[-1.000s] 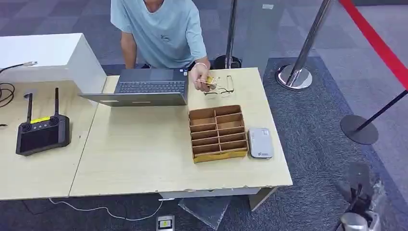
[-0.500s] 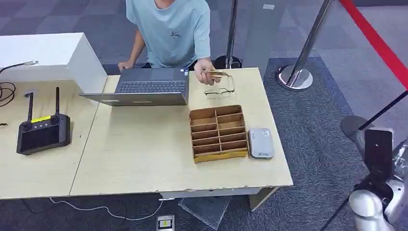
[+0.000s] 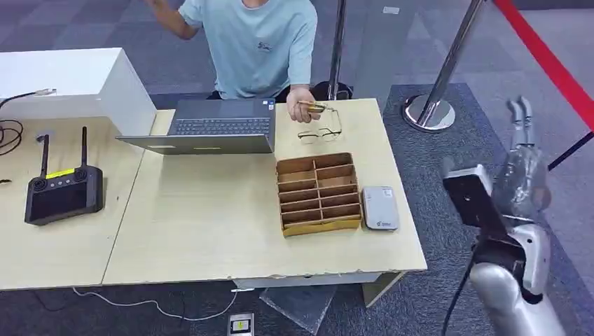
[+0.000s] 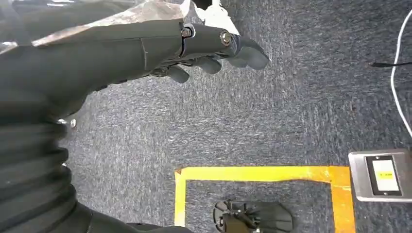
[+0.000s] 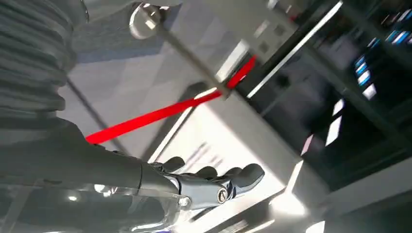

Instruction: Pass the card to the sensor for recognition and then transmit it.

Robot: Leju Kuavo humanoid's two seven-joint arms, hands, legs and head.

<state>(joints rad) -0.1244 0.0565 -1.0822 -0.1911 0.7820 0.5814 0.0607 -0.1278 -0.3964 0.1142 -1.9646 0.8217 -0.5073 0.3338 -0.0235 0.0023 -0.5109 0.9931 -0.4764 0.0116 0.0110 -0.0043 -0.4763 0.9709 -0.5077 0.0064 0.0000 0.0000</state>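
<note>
My right hand (image 3: 522, 164) was up off the table's (image 3: 210, 231) right edge, fingers apart & empty, so I judged: reach slow toward the person's card (image 3: 313, 107) at the far edge, left hand (image 4: 194, 48) hanging loose, empty.

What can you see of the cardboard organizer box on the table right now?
The cardboard organizer box is a brown, open-topped tray split by dividers into two columns of shallow slots, with a yellowish front edge. It lies flat on the light wooden table, toward its right side. The slots look empty. A small white-grey device lies just to its right, glasses beyond its far side. No hand touches it.
</note>
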